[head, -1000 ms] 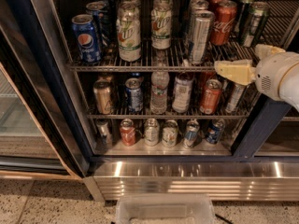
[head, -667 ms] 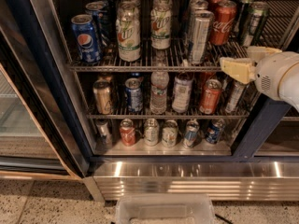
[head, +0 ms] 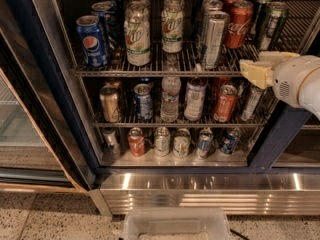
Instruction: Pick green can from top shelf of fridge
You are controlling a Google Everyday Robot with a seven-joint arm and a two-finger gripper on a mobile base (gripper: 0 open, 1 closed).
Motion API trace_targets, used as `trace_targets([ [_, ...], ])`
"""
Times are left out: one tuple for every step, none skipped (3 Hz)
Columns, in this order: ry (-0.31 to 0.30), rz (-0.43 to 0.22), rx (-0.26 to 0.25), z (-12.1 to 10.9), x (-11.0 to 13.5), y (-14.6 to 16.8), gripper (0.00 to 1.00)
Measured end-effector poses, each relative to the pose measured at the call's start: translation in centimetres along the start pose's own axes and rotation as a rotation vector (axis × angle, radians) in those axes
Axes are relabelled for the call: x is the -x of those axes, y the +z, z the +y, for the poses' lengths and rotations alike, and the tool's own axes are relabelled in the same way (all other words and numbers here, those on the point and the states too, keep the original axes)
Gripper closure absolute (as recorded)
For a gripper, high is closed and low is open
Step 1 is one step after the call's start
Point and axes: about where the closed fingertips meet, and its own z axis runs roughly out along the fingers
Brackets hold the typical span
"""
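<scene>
Looking at the upper right of the frame, you find the green can [head: 270, 26] on the top shelf [head: 150, 73] of the fridge [head: 280, 134], at the right end of the front row. Its body is dark green metal with pale markings down the side, and a silver lid catches the light. It is about the size of the red Coca-Cola can [head: 239, 24], which stands just beside it on the left. A further dark can sits close behind it.

The green can stands upright on the wire surface with its lid up and its base on the rack. Its long axis runs top to bottom in the frame, and the top leans a little to the right as you see it.

Your claw [head: 251, 63] comes in from the right edge of the frame, at the height of the top shelf's front bar. It sits just below the green can and slightly left of it. Its two pale yellow fingers [head: 256, 74] are partly closed, and something between them seems to have stopped them. You cannot tell whether the upper finger touches the can's base.

Left of the Coca-Cola can stands a tall silver can [head: 214, 39], then two 7UP cans [head: 137, 36] and a blue Pepsi can [head: 92, 41]. A white bin [head: 175, 226] lies at the bottom of the frame.
</scene>
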Motion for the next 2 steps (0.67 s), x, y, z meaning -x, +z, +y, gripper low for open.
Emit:
trace_targets([
  [0.0, 0.0, 0.0, 0.0, 0.0, 0.0, 0.49],
  [0.0, 0.0, 0.0, 0.0, 0.0, 0.0, 0.45],
])
